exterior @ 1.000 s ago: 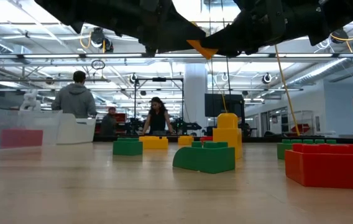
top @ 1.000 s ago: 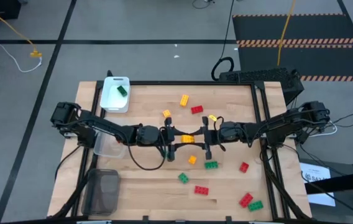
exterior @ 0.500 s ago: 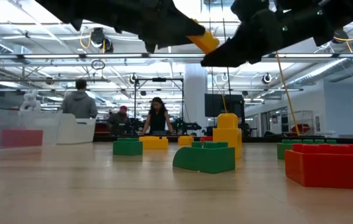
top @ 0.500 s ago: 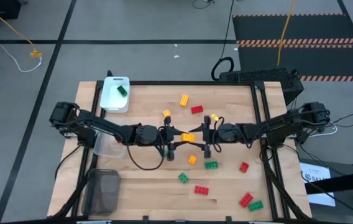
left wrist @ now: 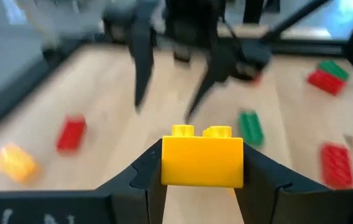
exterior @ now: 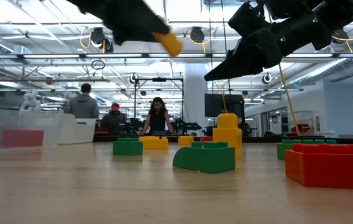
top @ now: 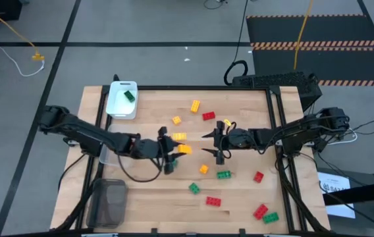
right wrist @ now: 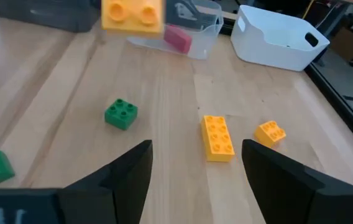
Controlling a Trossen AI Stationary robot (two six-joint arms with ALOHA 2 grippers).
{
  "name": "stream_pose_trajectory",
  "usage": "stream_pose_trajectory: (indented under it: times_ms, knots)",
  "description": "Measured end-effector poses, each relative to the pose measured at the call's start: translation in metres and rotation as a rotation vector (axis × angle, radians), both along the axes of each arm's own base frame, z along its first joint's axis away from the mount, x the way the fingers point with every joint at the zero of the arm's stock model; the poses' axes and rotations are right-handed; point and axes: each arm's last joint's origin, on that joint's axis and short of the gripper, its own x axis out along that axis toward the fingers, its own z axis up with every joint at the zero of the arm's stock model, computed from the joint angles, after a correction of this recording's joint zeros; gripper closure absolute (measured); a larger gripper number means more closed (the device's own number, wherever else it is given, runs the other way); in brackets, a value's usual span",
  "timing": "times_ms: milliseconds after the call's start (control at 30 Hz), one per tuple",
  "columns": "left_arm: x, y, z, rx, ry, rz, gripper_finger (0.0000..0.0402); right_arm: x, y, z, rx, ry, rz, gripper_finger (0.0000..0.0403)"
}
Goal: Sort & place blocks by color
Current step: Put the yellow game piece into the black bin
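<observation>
My left gripper (left wrist: 202, 180) was pinching a yellow block (left wrist: 202, 154) by its two side faces, studs up, carried clear of the table (top: 240, 197) near its middle. My right gripper (top: 214, 143) hung just beside it toward the right side, fingers spread and holding nothing.

Below lay the remaining blocks: a green block (right wrist: 121, 114) and two yellow blocks (right wrist: 217, 137) close by, with red and green ones scattered toward the right front corner. The white tray (top: 121, 100) at the left rear held one green block; the clear tray (right wrist: 192, 28) held a red one; the dark tray (top: 106, 201) sat at the left front, contents not discernible.

Risks, in my judgement: the hold was on a narrow strip of smooth plastic, so a quick swing toward the trays could let the block rotate or drop. The trays stood close together, so a release at the wrong rim would mix colours.
</observation>
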Motion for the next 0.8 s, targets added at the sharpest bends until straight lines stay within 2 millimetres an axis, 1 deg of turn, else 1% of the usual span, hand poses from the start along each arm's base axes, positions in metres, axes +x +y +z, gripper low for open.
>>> stream_pose_trajectory:
  times_ms: [100,267,400,600,800]
  knots:
    - [-0.018,-0.009,0.003,-0.119,0.065,0.031,0.0258,0.0,-0.001,0.0,-0.001,0.001,-0.002,0.0163]
    - [-0.049,-0.026,-0.002,-0.294,0.223,0.108,0.0258,-0.004,-0.001,0.004,-0.008,0.007,0.0,0.0163]
    - [-0.067,-0.037,-0.005,-0.451,0.317,0.187,0.0258,-0.007,-0.001,0.009,-0.01,-0.001,0.001,0.0163]
    - [-0.082,-0.054,-0.009,-0.63,0.432,0.2,0.0258,-0.012,-0.002,0.016,-0.017,-0.009,0.004,0.0163]
    - [-0.099,-0.06,-0.017,-0.697,0.622,0.272,0.0258,-0.017,-0.004,0.02,-0.027,-0.001,-0.024,0.0163]
